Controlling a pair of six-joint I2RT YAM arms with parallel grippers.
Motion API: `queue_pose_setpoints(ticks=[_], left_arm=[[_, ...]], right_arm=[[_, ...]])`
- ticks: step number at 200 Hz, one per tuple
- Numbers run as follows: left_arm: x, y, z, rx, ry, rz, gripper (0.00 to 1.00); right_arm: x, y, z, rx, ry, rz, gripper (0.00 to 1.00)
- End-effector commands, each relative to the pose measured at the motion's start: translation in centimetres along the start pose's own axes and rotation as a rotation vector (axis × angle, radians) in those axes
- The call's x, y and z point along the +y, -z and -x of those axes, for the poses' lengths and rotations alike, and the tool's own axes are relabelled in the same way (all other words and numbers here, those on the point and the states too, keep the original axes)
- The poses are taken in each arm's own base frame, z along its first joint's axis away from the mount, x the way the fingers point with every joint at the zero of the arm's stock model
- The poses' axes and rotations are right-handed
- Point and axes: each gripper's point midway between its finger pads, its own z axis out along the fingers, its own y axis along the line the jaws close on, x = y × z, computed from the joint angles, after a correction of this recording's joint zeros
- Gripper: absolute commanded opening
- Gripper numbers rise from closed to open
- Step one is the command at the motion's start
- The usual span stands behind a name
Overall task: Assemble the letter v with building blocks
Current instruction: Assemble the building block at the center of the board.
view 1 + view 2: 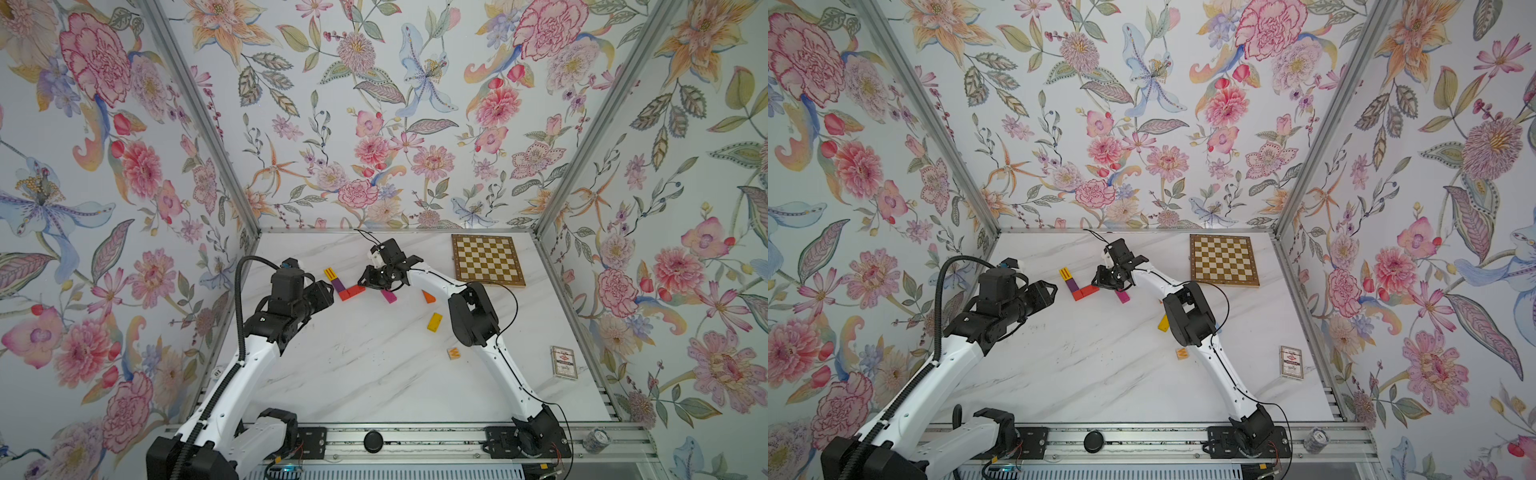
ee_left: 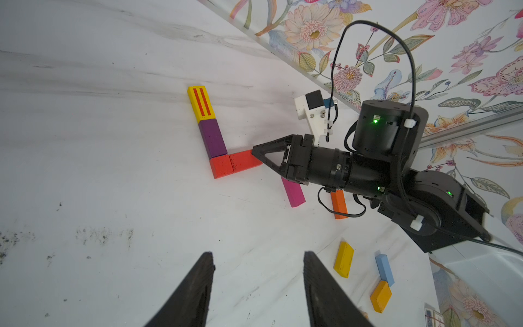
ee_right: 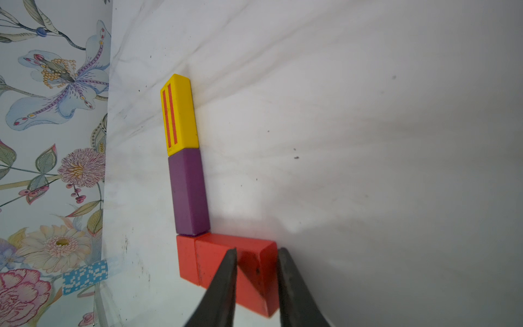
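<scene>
Corner of the letter L (image 1: 349, 292) sits mid-table towards the back: striped yellow block (image 3: 179, 113), purple block (image 3: 188, 192), red cube (image 3: 186, 262), red block (image 3: 252, 266). The red block's outer end slips under the right gripper (image 3: 257, 250), jaws narrowly apart astride it, grip impossible to confirm. The magenta block (image 1: 389, 296) is half covered by that low, outstretched arm. The left gripper (image 2: 257, 254) hovers beside the letter, jaws apart, empty.

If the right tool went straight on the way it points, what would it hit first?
The outer red block: the right tool has its tips at that block's free end. Whether they touch it is unclear.
</scene>
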Motion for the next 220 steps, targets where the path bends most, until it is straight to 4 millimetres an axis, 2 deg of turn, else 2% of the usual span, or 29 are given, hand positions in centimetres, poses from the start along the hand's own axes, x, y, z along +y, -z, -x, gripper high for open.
queue_pose_setpoints(ticks=[1, 55, 133, 173, 220], left_arm=[[0.6, -0.1, -0.8, 0.025, -0.004, 0.020, 0.55], [0.6, -0.2, -1.0, 0.028, -0.002, 0.021, 0.55], [0.5, -0.3, -0.9, 0.026, 0.000, 0.012, 0.55], [0.4, -0.3, -0.9, 0.029, -0.005, 0.010, 0.56], [0.4, -0.3, -0.9, 0.030, -0.007, 0.011, 0.56]], right_arm=[[-1.0, -1.2, -1.2, 0.037, -0.023, -0.017, 0.27], [-1.1, -1.1, -1.1, 0.035, -0.026, -0.019, 0.28], [-0.4, -0.1, 0.2, 0.007, -0.017, -0.003, 0.42], [-0.3, -0.3, 0.5, 0.002, -0.023, 0.006, 0.43], [-0.6, -0.7, 0.2, 0.012, -0.036, 0.015, 0.40]])
